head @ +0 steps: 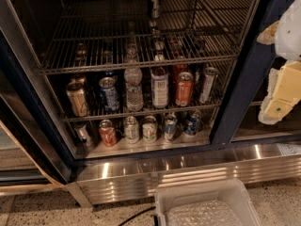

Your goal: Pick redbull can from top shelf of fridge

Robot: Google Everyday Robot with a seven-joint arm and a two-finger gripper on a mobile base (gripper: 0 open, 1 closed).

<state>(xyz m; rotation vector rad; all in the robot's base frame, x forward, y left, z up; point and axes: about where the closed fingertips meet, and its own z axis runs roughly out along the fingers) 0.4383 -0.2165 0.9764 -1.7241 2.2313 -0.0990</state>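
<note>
The fridge [242, 84] stands open with its dark interior in full view, and the redbull can [154, 4] stands upright on the top shelf [94, 44], towards the back and about midway across. Its upper end reaches the top edge of the view. It is the only item on that wire rack that can be made out, with bare wire to its left and right. The gripper [281, 92], pale yellow and white, hangs at the right edge of the view, outside the compartment and to the right of the dark blue-black frame post. It sits lower than the top shelf's front rail and well apart from the can. The gripper is wide open, and it holds nothing that can be seen. On the middle shelf [141, 112] a row of drinks faces forward: a gold can [77, 99], a blue can [109, 94], a clear water bottle [134, 89], an orange-red can [184, 89] and a slim silver can [207, 84] at the right end. More cans stand in a row on the steel floor panel [141, 147] below. Under the door opening runs the ribbed stainless base strip [197, 175]. A white plastic bin [162, 202] rests on the speckled floor [37, 211] in front of it, with a black cable [136, 215] just to its left.
</note>
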